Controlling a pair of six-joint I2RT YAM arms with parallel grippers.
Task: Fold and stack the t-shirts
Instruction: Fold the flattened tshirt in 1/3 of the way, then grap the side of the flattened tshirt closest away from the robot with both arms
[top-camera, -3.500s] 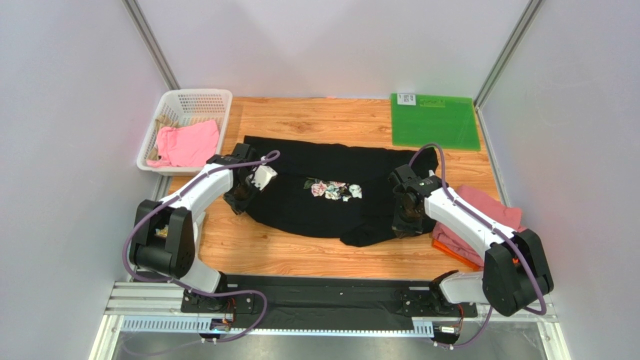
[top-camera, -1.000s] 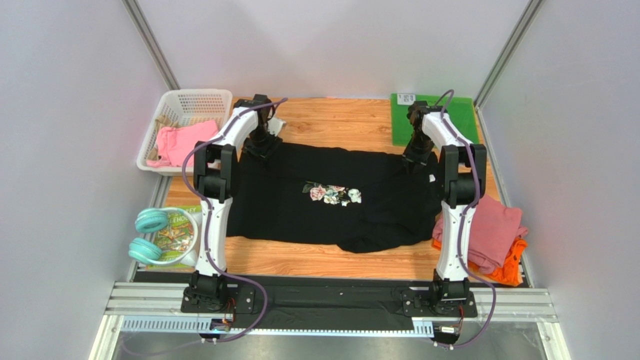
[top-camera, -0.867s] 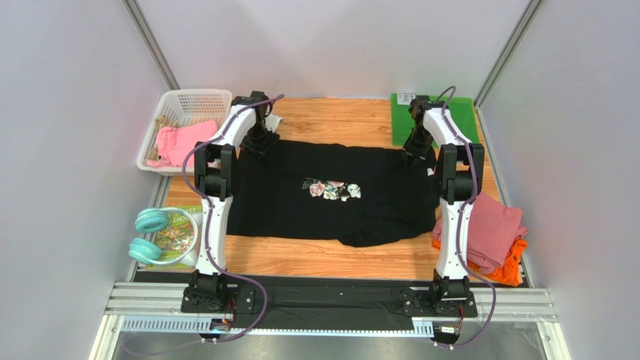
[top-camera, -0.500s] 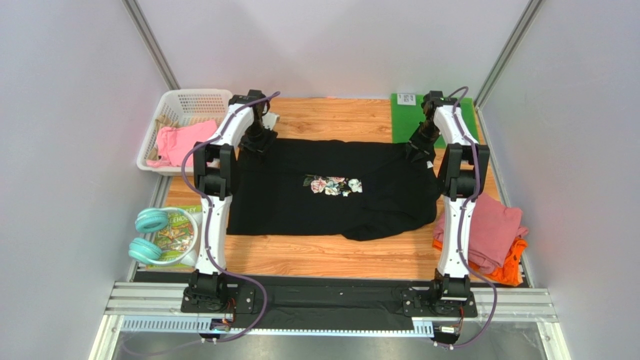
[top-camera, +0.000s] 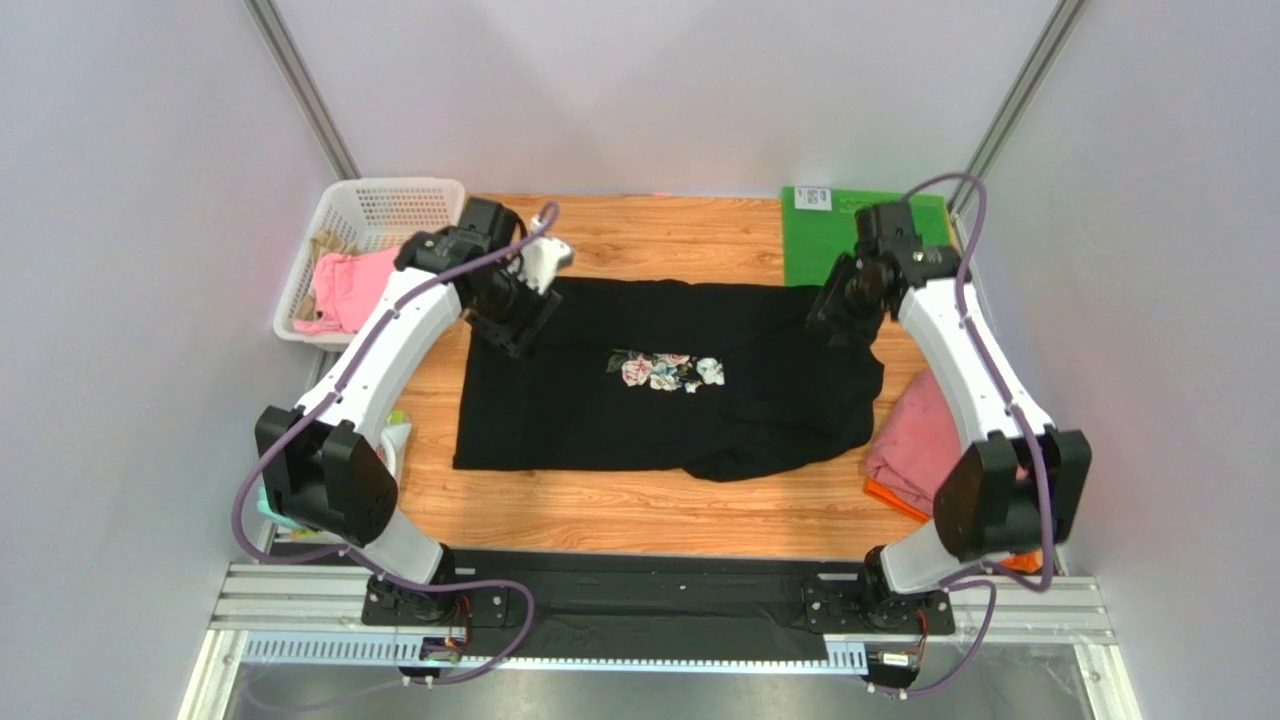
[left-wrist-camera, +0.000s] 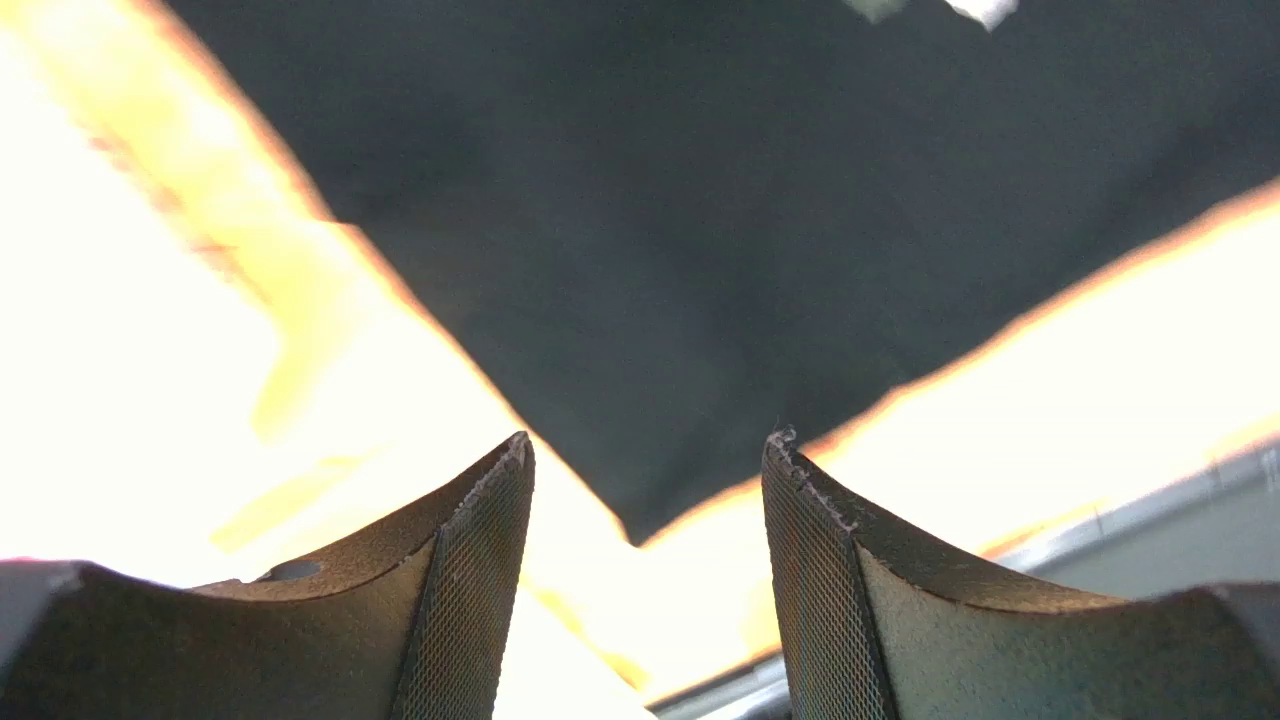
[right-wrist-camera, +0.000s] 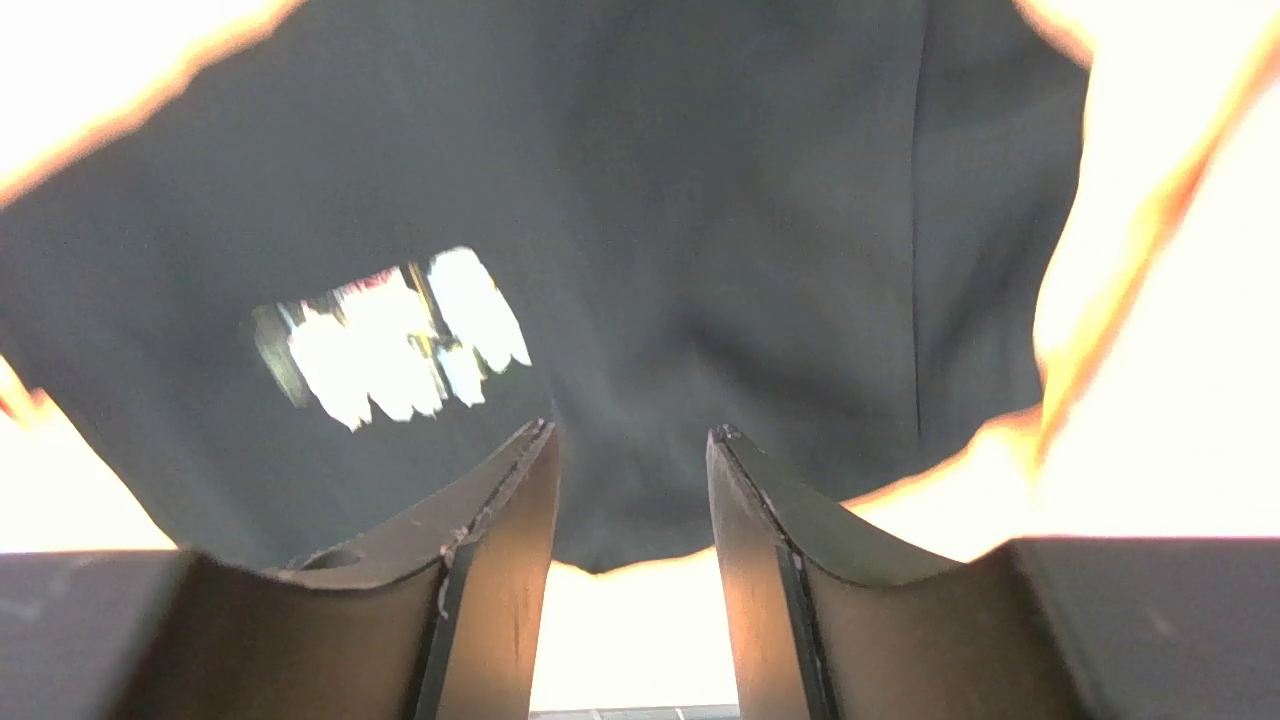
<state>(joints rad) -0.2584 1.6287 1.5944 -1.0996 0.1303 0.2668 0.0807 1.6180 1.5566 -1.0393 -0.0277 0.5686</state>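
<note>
The black t-shirt (top-camera: 661, 405) lies spread flat on the wooden table, its floral print (top-camera: 666, 371) facing up. My left gripper (top-camera: 519, 323) hovers over the shirt's far-left shoulder, open and empty. In the left wrist view my left gripper (left-wrist-camera: 646, 450) frames a corner of the black shirt (left-wrist-camera: 676, 225). My right gripper (top-camera: 836, 315) hangs over the far-right shoulder, also open with nothing between its fingers. The right wrist view shows my right gripper (right-wrist-camera: 631, 435) above the black shirt (right-wrist-camera: 721, 195) and its print (right-wrist-camera: 391, 353). A dusty-pink shirt (top-camera: 920, 435) lies on an orange one (top-camera: 890, 497) at the right edge, partly behind my right arm.
A white basket (top-camera: 383, 203) at the far left holds a bright pink cloth (top-camera: 349, 285). A stiff green mat (top-camera: 842, 240) lies at the far right corner. Grey walls close in both sides.
Both arms have drawn back from the far edge and swung their elbows outward. The right jaws have widened and let go of the shirt's shoulder. The shirt now lies flatter.
</note>
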